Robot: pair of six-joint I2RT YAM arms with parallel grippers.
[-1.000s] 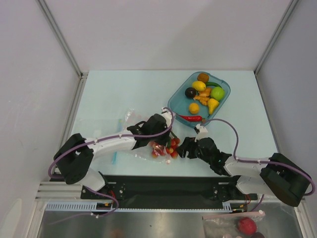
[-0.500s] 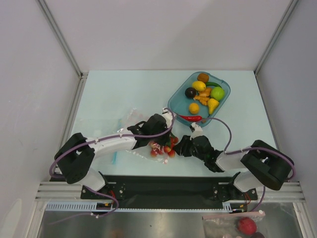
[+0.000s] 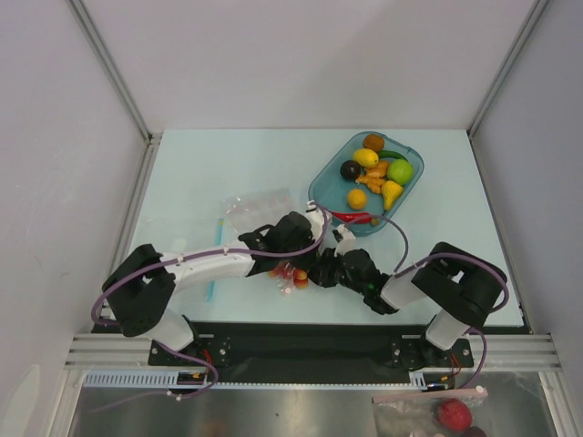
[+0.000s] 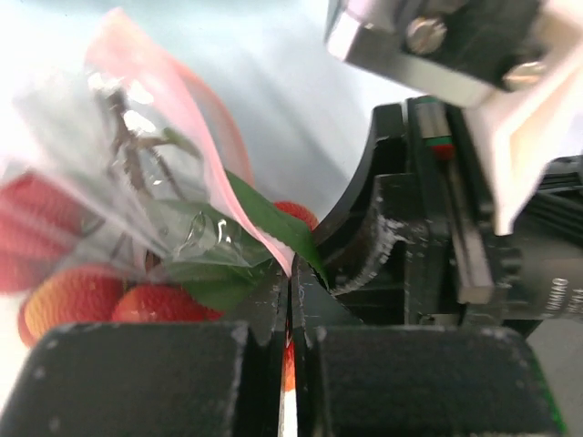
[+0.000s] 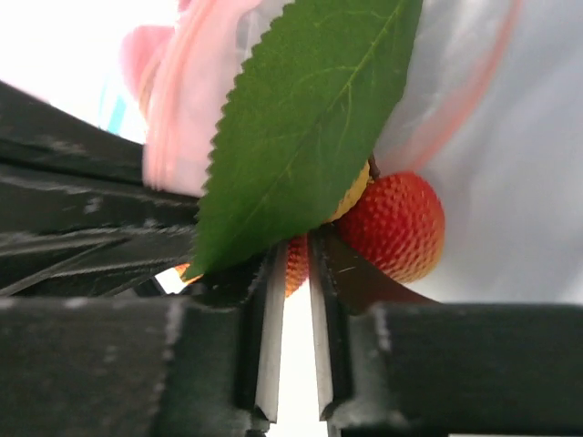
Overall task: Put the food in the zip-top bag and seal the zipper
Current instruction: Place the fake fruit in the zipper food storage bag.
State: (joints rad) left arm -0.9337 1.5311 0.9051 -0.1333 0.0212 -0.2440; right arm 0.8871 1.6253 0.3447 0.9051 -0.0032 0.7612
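Note:
The zip-top bag point(image 3: 260, 205) lies crinkled left of centre, and my left gripper point(image 3: 291, 258) is shut on its pink zipper point(image 4: 214, 168) at the mouth. A cluster of little red balls point(image 3: 293, 276) with a green leaf point(image 5: 301, 118) sits at the bag's mouth. Some balls point(image 4: 82, 296) show through the plastic. My right gripper point(image 3: 316, 270) meets the cluster from the right. Its jaws point(image 5: 296, 259) are nearly together, with one ball and the leaf at their tips. Another red ball point(image 5: 396, 228) hangs just beside them. The remaining food lies in the teal tray point(image 3: 321, 177).
The tray holds a lemon point(image 3: 366, 157), a dark plum point(image 3: 350, 169), a green fruit point(image 3: 399, 171), orange pieces and a red chilli point(image 3: 351, 217). A clear bag with a light-blue zipper point(image 3: 211, 289) lies by the left arm. Another bag with a red ball point(image 3: 451, 414) sits below the table edge.
My right gripper has moved left up to the cluster and its jaws have narrowed. The left gripper has drawn the bag mouth slightly right; the bag has spread out behind it.

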